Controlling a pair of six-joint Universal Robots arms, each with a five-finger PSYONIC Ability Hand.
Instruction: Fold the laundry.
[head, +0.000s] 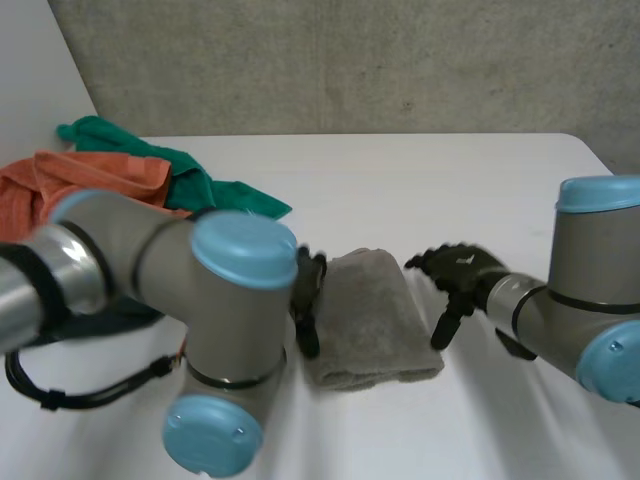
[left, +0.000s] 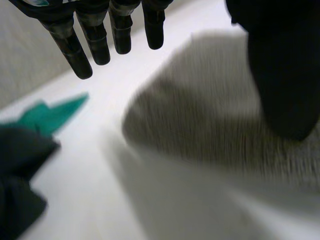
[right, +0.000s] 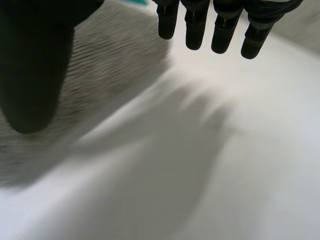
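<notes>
Rough grey wall (head: 350, 60) runs behind a white table (head: 430, 190), with a plain pale panel (head: 30, 70) closing the far left corner. At the table's left end lies a loose heap: an orange cloth (head: 90, 180) and, tumbled over and beside it, a green cloth (head: 195, 175) whose tip reaches toward the middle. A dark cloth (left: 20, 175) lies near the green one in the left wrist view.

The left arm (head: 200, 300) crosses in front of the heap, and the left hand (head: 308, 300) sits just beside the left edge of the grey towel (head: 370, 320). Its fingers (left: 95, 35) are straight and spread above bare table, its thumb (left: 285, 75) is over the towel, and nothing is held; whether it touches the cloth cannot be told.

The towel lies flat as a folded oblong in the middle of the near table, well apart from the heap.

Just beside its right edge is the right hand (head: 455, 275), ending the right arm (head: 590, 290). Its fingers (right: 222, 25) are straight and apart over bare table, its thumb (right: 35, 65) is above the towel's edge, and it grips nothing.
</notes>
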